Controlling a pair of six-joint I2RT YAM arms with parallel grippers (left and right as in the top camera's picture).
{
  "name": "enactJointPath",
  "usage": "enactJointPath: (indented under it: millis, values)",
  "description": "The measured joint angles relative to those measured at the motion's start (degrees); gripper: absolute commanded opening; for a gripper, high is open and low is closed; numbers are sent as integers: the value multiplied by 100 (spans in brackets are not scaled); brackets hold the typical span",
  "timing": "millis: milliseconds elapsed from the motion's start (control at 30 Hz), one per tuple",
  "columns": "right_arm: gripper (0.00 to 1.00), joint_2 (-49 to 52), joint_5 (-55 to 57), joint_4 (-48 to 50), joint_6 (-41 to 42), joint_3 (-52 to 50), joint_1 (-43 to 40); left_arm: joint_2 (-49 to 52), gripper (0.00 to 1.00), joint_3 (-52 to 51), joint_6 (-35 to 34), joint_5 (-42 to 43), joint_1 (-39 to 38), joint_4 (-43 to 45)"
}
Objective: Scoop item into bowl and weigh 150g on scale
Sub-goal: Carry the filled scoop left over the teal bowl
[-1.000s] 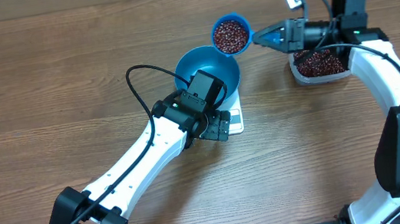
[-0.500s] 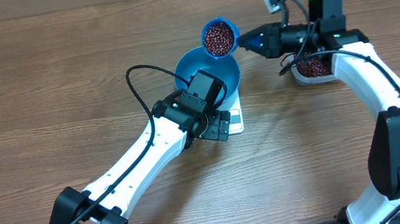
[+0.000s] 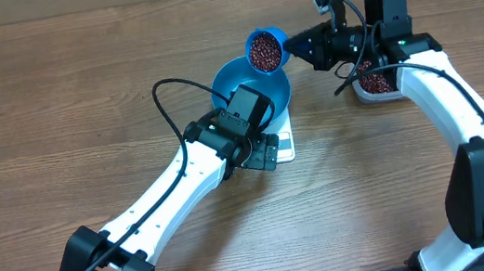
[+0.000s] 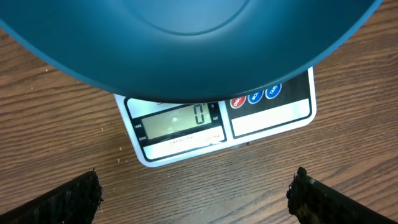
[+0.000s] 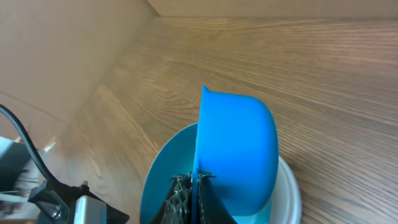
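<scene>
The bright blue bowl [image 3: 251,97] stands on the white scale [image 3: 284,145]. In the left wrist view the scale's display [image 4: 180,121] reads 0 under the bowl's underside [image 4: 186,37]. My right gripper [image 3: 299,48] is shut on the handle of a small blue scoop [image 3: 265,50] full of dark red-brown beans [image 3: 264,55]. The scoop hangs tilted over the bowl's far rim. The right wrist view shows the scoop [image 5: 239,146] on its side above the bowl [image 5: 163,177], with the right gripper [image 5: 196,186] pinching its handle. My left gripper [image 4: 196,202] stands open and holds nothing, on the near side of the scale.
A clear tub [image 3: 373,85] with more beans sits at the right, mostly hidden under my right arm. A black cable [image 3: 168,108] loops from the left arm beside the bowl. Bare wooden table [image 3: 51,104] lies all around.
My right arm has moved the filled scoop slightly left at the bowl's far rim and tipped it. The left arm has not moved.
</scene>
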Motion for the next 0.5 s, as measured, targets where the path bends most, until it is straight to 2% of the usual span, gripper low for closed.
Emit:
enactJointPath:
  millis: [500]
  values:
    - [4,-343,1508,-264,-1412,7,769,0,100,0,0,0,0,0]
